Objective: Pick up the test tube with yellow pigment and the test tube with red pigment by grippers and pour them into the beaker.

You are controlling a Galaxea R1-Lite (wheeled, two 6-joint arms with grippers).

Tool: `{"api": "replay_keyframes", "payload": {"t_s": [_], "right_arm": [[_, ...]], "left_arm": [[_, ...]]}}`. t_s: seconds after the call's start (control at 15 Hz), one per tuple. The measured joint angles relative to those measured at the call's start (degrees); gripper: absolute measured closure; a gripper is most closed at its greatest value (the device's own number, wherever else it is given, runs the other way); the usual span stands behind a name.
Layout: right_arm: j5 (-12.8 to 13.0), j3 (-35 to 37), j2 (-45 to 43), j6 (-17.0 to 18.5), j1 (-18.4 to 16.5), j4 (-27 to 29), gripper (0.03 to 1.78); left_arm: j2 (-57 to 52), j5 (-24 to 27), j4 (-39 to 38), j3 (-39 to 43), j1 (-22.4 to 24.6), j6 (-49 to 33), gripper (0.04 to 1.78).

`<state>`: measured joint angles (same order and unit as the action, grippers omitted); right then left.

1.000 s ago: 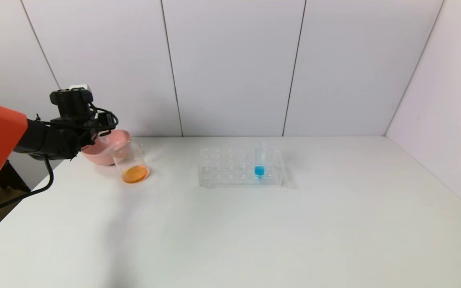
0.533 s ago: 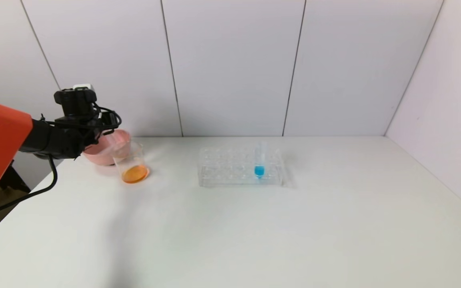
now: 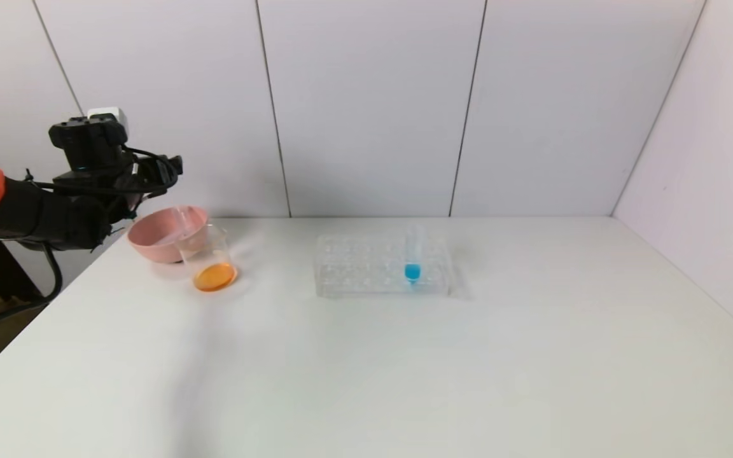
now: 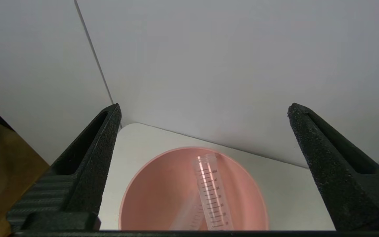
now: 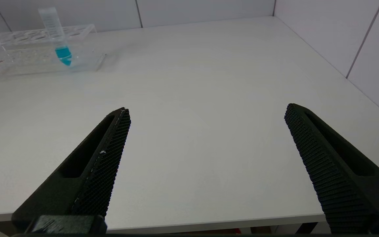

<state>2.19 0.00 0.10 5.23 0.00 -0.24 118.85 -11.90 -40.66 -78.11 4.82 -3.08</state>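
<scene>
1. White wall panels back a white tabletop that fills the lower part of the head view.
2. The left pincer hangs at the upper left of that view, above and just left of the pink bowl; its fingers stand wide apart and hold nothing.
3. In the left wrist view, an empty clear tube lies slanted inside the bowl, with a second, fainter tube partly under it.
4. The beaker stands touching the bowl's right side, centre left of the head view, with orange liquid at its bottom.
5. A clear rack at centre holds one upright tube of blue liquid.
6. The right pincer shows only in its wrist view, fingers spread wide over bare tabletop, empty.
</scene>
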Motion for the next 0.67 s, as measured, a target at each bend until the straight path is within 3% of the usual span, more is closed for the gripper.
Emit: {"api": "replay_keyframes", "payload": {"t_s": [0.33,0.67], "right_arm": [[0.0,0.0,0.0,0.0,0.0,0.0,0.10],[0.0,0.0,0.0,0.0,0.0,0.0,0.10]], "left_arm": [[-16.2,5.1,-0.6,11.9,1.4,5.3,0.06],[-42.7,12.2,8.7,21.7,2.5,6.9,0.06]]}}
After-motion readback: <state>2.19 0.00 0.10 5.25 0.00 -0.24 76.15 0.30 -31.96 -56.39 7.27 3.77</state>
